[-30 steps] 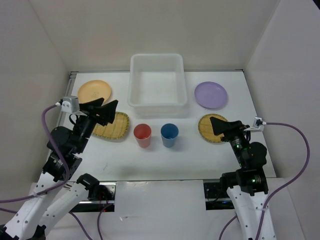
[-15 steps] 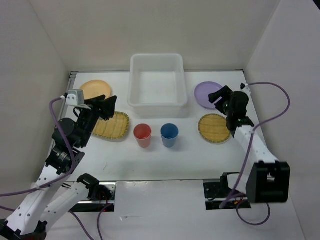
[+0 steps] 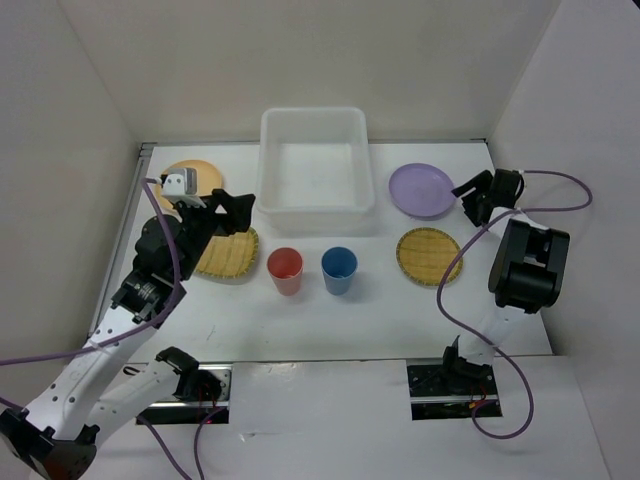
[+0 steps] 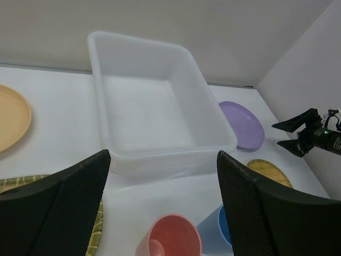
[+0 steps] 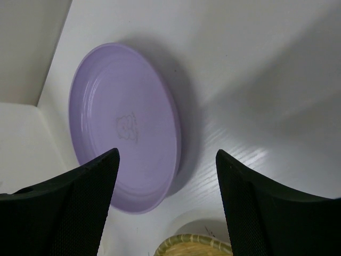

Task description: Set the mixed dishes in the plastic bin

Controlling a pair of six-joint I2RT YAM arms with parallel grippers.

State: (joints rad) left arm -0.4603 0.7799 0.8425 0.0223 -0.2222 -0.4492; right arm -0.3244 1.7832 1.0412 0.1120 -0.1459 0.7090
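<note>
Top external view: nearest the arm bases, the red cup (image 3: 285,268) and blue cup (image 3: 339,267) stand side by side on the counter (image 3: 380,300), with the squarish woven tray (image 3: 228,258) to their left and the round woven tray (image 3: 429,256) to their right. Farther back lie the orange-yellow plate (image 3: 205,172), the plastic bin (image 3: 312,112) and the lilac plate (image 3: 421,189). All six dishes are outside the bin.

The right gripper (image 3: 468,197) has swung off the round tray to the lilac plate's right edge, jaws spread, holding nothing. The left gripper (image 3: 235,208) has pushed forward past the squarish tray toward the bin's corner, likewise spread and empty.

My guess is that the lilac plate goes first, though nothing is grasped yet.

Only the right wrist view shows that plate's rim and faint centre mark close up. The left wrist view shows the right gripper's parted jaws side-on.
</note>
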